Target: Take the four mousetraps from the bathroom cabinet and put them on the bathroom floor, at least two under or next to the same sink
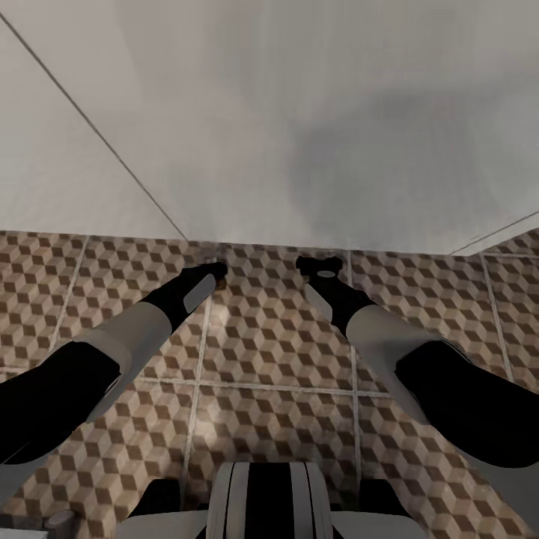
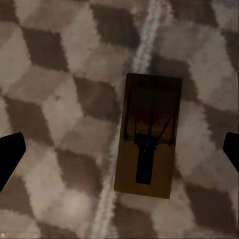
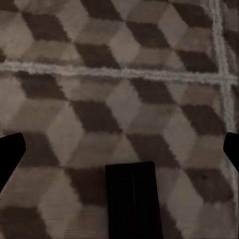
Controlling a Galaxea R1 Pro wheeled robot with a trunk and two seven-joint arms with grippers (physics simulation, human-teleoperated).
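Note:
A mousetrap (image 2: 148, 134), a brown wooden slab with a metal spring bar, lies flat on the cube-patterned bathroom floor (image 1: 269, 344) across a grout line. My left gripper (image 2: 119, 154) hovers over it, open, with its dark fingertips (image 2: 10, 154) wide apart on either side and not touching it. A second mousetrap (image 3: 133, 199), seen as a dark slab, lies on the tiles below my right gripper (image 3: 119, 154), which is also open and empty. In the head view the left gripper (image 1: 213, 273) and right gripper (image 1: 322, 266) reach low to the foot of a white surface.
A broad white surface (image 1: 284, 127) rises just beyond both grippers and meets the floor along a line; what it belongs to cannot be told. Patterned tiles stretch between my arms and back to my base (image 1: 262, 501).

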